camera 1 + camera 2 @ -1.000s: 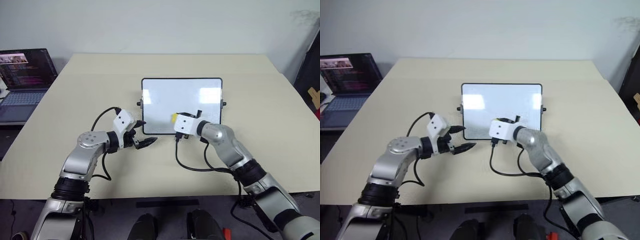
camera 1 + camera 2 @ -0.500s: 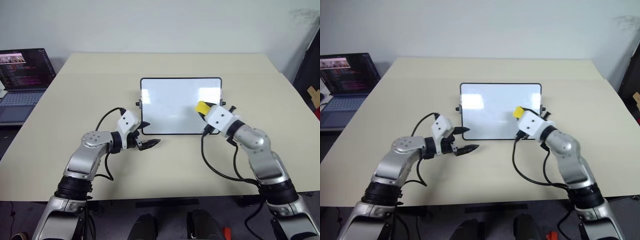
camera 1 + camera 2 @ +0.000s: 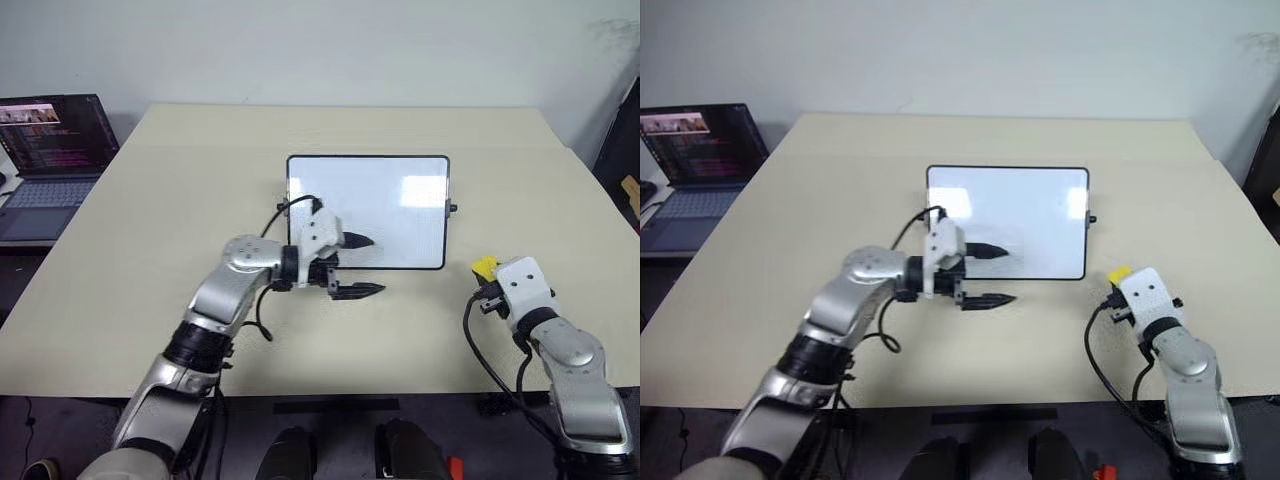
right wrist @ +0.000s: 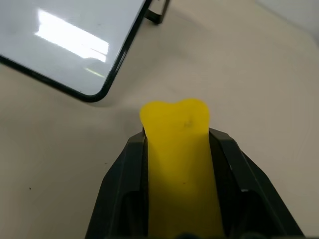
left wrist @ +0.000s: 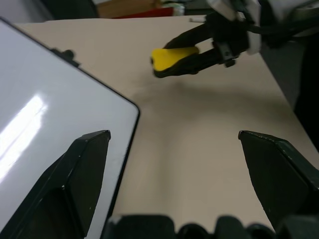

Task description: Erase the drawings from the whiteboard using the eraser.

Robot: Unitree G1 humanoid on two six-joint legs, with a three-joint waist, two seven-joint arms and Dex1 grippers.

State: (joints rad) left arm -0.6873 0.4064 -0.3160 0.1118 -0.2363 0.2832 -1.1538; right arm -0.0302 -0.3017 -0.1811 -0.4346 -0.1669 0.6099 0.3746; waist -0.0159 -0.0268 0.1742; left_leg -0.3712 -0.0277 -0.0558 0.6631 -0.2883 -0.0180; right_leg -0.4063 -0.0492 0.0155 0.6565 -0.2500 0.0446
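The whiteboard stands propped up at the table's middle, white and glossy in a thin black frame. The drawings are out of view; the board's visible face is plain white. The yellow eraser is pinched in my right gripper, which is shut on it over bare table, just off the board's near right corner. The right wrist view has the eraser between both black fingers. My left gripper is open, pointing right, and straddles the board's near edge left of centre. Its own view looks across at the eraser.
An open laptop sits on a stand beyond the table's left edge. The beige table stretches bare around the board. Dark objects stand past the far right corner. Cables trail from both wrists.
My right gripper has carried the eraser off the board, rightward and back toward the near edge. My left gripper has swung right, from the board's left corner to its near edge.
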